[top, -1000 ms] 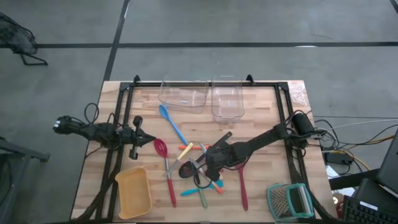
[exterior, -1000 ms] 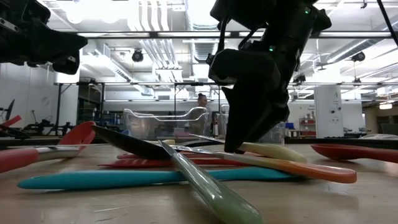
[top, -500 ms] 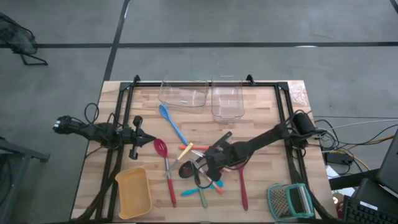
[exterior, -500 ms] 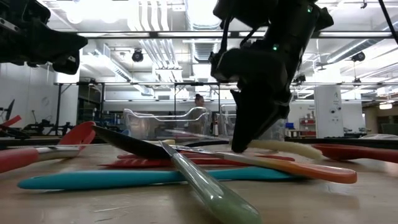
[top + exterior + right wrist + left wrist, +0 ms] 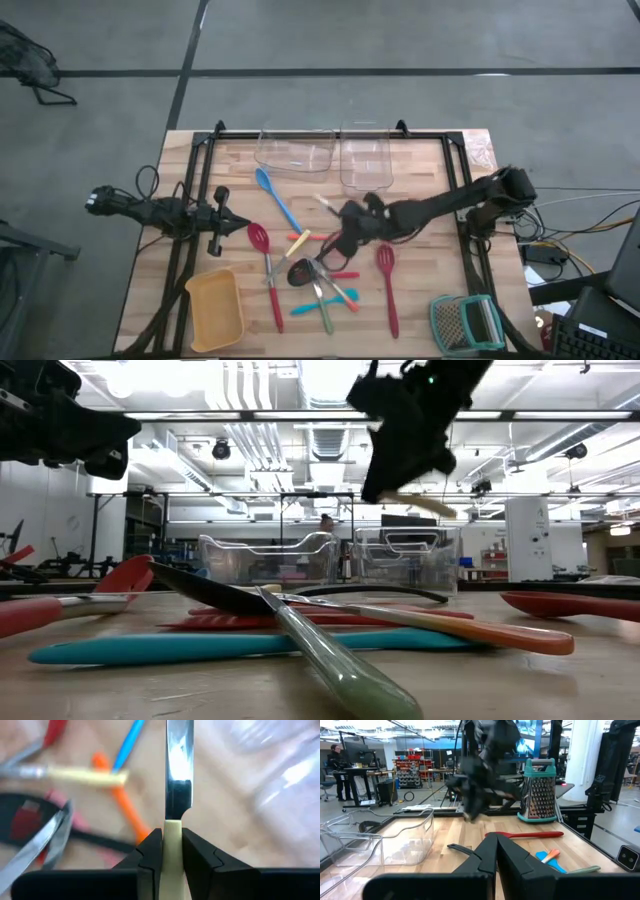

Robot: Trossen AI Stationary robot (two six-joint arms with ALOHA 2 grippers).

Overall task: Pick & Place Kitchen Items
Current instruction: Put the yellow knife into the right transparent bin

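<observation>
My right gripper (image 5: 342,216) hangs above the table's middle, shut on a cream-handled table knife (image 5: 178,770) whose steel blade (image 5: 324,203) sticks out toward the far left. Below it the other kitchen items lie in a loose heap (image 5: 315,278): a black spoon (image 5: 300,272), small orange, pink and teal spatulas, and a red slotted spoon (image 5: 264,268). A second red slotted spoon (image 5: 388,290) and a blue spoon (image 5: 275,198) lie flat beside the heap. At the table's left, my left gripper (image 5: 222,222) is shut, level and holds nothing. My right gripper pinches the knife's cream handle (image 5: 172,831) between its two fingers, just behind the blade. The fingers slant down from the table's right side and lie along the knife. The knife is lifted clear of the heap, and its handle end (image 5: 425,504) juts out behind the fingers.
Two clear tubs (image 5: 295,150) (image 5: 365,162) stand at the far edge, just beyond the raised knife. A yellow tray (image 5: 215,310) sits at the near left and a teal-framed grater (image 5: 465,322) at the near right. A person stands in the room far behind the table.
My right gripper has risen from the heap and gone toward the far edge and the tubs, tipping more level. The cream-handled knife, which lay on the heap, has come up with it, clear of the other utensils.
</observation>
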